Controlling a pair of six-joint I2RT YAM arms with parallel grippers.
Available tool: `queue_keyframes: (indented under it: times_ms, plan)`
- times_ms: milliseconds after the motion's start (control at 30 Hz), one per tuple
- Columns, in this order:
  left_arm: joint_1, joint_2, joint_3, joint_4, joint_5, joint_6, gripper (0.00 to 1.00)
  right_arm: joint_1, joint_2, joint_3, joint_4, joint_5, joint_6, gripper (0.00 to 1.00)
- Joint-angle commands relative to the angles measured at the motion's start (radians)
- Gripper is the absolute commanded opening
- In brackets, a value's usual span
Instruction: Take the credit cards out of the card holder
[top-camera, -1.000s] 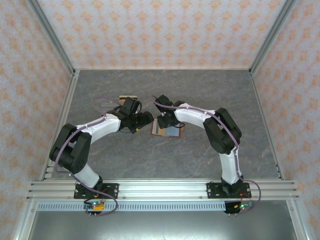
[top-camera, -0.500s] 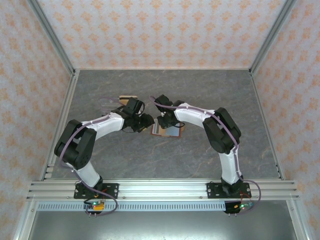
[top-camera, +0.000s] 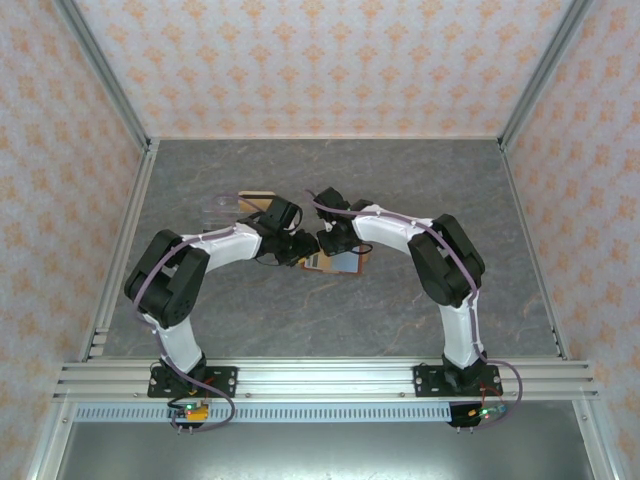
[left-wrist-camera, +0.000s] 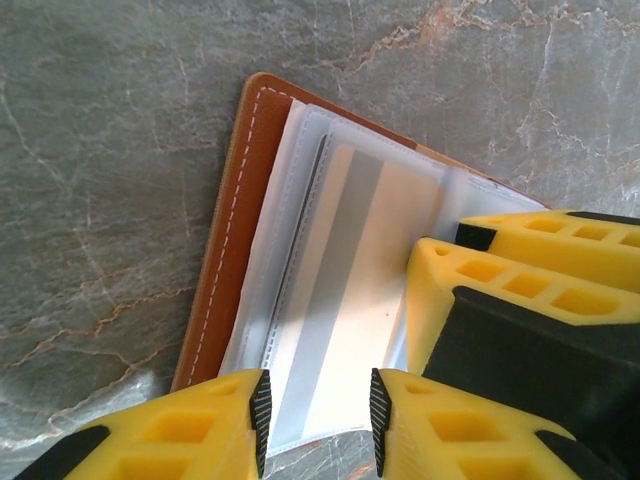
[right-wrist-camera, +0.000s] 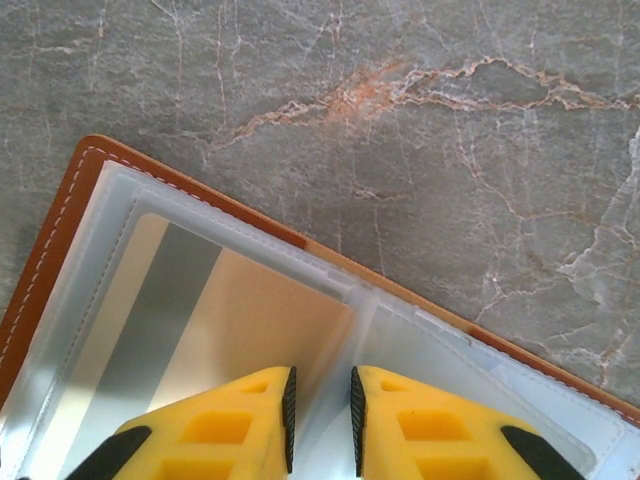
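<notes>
Left gripper (left-wrist-camera: 317, 400) had swung in to the open card holder (left-wrist-camera: 240, 200) at mid-worktop (left-wrist-camera: 100, 150), meeting right gripper (right-wrist-camera: 320, 385); both jaws narrowed, left's apart astride the clear sleeve (left-wrist-camera: 290, 210), right's nearly together over it; credit cards (left-wrist-camera: 350, 260) still sleeved; extraction likely starting.

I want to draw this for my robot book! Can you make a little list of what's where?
table: grey marble
card holder: open, lying flat on the table
striped card: inside, under a clear pocket
loose card: on the table, behind the left arm
left gripper: jaws apart over the pocket's edge
right gripper: jaws nearly together on the pocket
</notes>
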Motion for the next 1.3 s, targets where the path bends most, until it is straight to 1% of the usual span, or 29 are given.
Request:
queue_keyframes:
  times_ms: [0, 167, 633, 1133, 1267]
  plan:
    - [-0.007, 0.015, 0.029, -0.010, -0.012, 0.013, 0.35, -0.007, -0.010, -0.033, -0.044, 0.006, 0.006, 0.23]
    - [-0.009, 0.021, 0.032, -0.032, -0.028, 0.021, 0.39, -0.007, -0.010, -0.033, -0.043, 0.003, 0.008, 0.23]
    - [-0.019, 0.053, 0.049, -0.035, -0.003, 0.036, 0.40, -0.007, -0.008, -0.033, -0.043, -0.002, 0.009, 0.23]
    - [-0.019, 0.017, 0.029, 0.014, 0.038, 0.032, 0.26, -0.010, -0.033, -0.052, -0.019, -0.017, 0.021, 0.23]
    - [-0.019, 0.006, 0.024, 0.010, 0.033, 0.034, 0.18, -0.017, -0.069, -0.074, 0.006, -0.030, 0.036, 0.24]
